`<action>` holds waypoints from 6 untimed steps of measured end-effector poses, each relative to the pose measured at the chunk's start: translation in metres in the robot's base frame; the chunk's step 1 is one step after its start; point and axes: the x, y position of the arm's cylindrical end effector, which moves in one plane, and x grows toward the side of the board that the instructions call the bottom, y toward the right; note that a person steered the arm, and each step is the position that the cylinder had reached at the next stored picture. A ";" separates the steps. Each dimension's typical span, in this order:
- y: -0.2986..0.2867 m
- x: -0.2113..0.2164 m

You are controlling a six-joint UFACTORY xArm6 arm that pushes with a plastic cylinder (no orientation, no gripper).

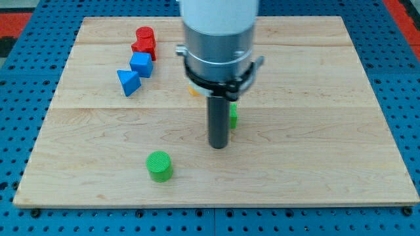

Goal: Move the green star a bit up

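The green star [233, 115] is mostly hidden behind my rod; only a green sliver shows at the rod's right edge, near the board's middle. My tip [218, 145] rests on the board just below and slightly left of that green block, close to it or touching it; I cannot tell which. The star's shape cannot be made out.
A green cylinder [159, 166] stands at the lower left of my tip. A blue triangle block [128, 82], a blue cube [141, 65] and two red blocks [144, 40] cluster at the upper left. A yellow-orange block [193, 91] peeks out behind the arm. The wooden board [328, 131] lies on a blue pegboard.
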 end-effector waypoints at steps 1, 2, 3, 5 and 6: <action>0.027 -0.044; 0.074 -0.058; 0.058 -0.012; 0.004 -0.038; -0.009 -0.049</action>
